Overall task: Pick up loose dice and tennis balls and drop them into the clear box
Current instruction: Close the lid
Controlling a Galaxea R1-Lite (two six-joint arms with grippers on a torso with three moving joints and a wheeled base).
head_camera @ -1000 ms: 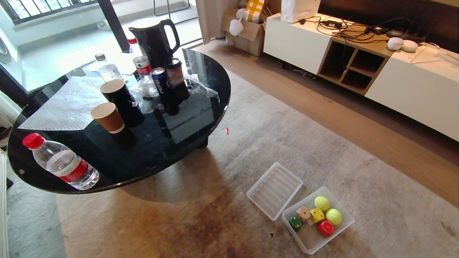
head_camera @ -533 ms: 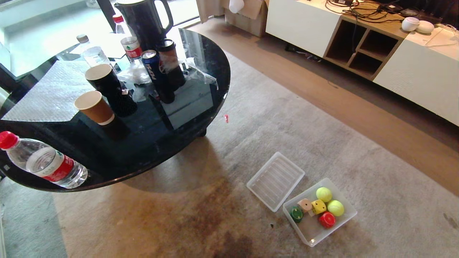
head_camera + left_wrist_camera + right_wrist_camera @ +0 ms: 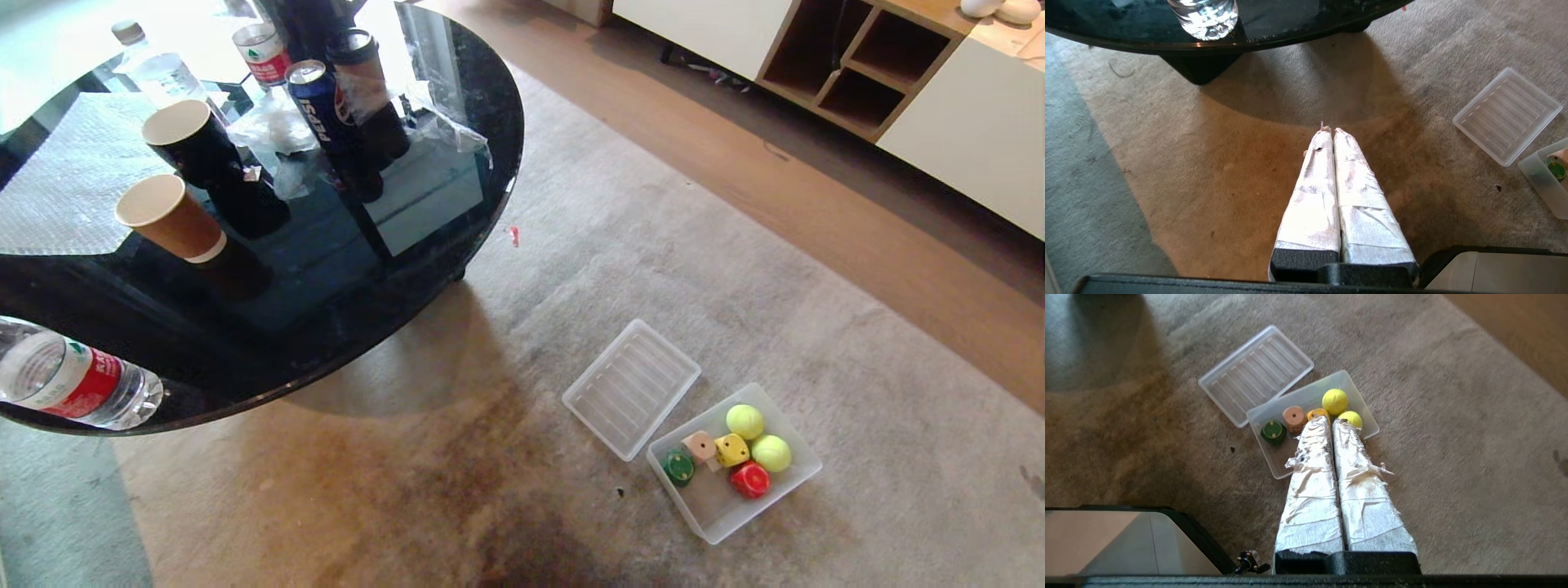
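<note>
The clear box (image 3: 790,483) sits on the carpet (image 3: 620,245) ahead of me and to my right, and everything I was after is already inside it: the green die (image 3: 678,467), the tan die (image 3: 700,446), the yellow die (image 3: 731,450) and the red die (image 3: 749,479), bunched together, with the two tennis balls (image 3: 744,421) side by side at the far end. The ribbed lid (image 3: 631,388) lies flat on the carpet just beside the box, its corner nearly touching the box's rim.

My left claw (image 3: 1331,130) hangs over bare carpet, its taped fingers pressed together and gripping nothing. My right claw (image 3: 1329,421) is clenched too, empty, hanging above the box.

To my left stands a round black glass table (image 3: 457,237), crowded with a brown paper cup (image 3: 167,218), a black cup (image 3: 188,140), a Pepsi can (image 3: 314,100), a dark tumbler (image 3: 359,69), crumpled plastic wrap (image 3: 273,135) and a water bottle (image 3: 65,384) standing upright near the edge. A small red scrap (image 3: 513,235) lies on the carpet close to the table's rim. Beyond the carpet is a wooden floor (image 3: 816,212) and a white cabinet (image 3: 947,122) with open cubbies.
</note>
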